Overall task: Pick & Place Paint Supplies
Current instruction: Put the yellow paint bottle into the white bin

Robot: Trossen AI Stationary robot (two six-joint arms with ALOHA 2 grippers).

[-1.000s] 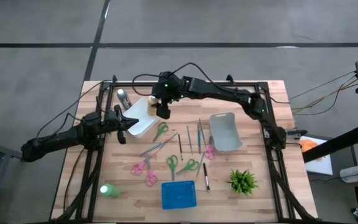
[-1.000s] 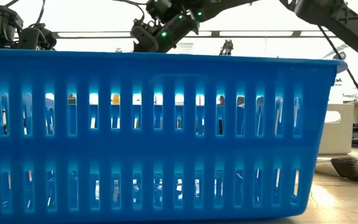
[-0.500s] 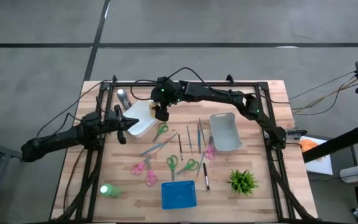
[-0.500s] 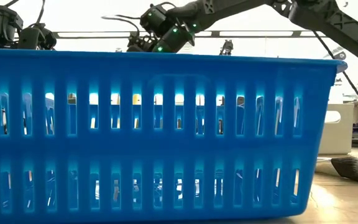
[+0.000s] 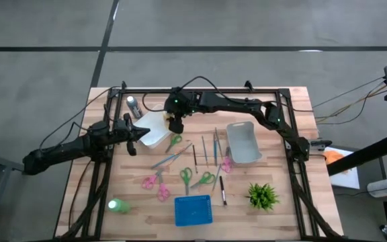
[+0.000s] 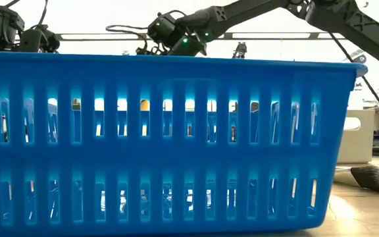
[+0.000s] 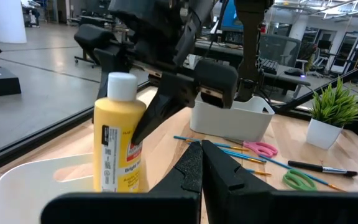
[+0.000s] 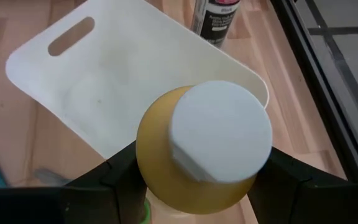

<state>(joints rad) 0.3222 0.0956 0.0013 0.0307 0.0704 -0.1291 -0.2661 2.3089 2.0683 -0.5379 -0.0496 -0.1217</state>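
A yellow squeeze bottle (image 7: 120,143) with a white cap (image 8: 219,130) stands upright over the white bin (image 5: 150,131), with my right gripper (image 5: 174,124) shut on it. The bottle's bottom is hidden behind my left gripper's body. My left gripper (image 5: 134,138) waits shut at the bin's left side and holds nothing. A dark grey bottle (image 5: 133,105) stands beyond the bin. A green bottle (image 5: 117,206) is at the near left. Several thin brushes (image 5: 203,149) lie flat at the table's middle. My right gripper pinches the yellow bottle's body (image 8: 148,163) between its two fingers (image 8: 120,174), just below the cap. The fingers come slanting down from above and from the table's right. The bottle is upright; whether it stands on the bin's floor I cannot tell.
Several scissors (image 5: 173,141) lie among the brushes. A second pale bin (image 5: 242,142) is right of centre, a blue slotted basket (image 5: 193,210) at the near edge, a small potted plant (image 5: 263,196) at the near right. A black frame (image 5: 200,89) borders the table.
My right gripper has sunk toward the white bin with the yellow bottle, which has stayed upright in the hold.
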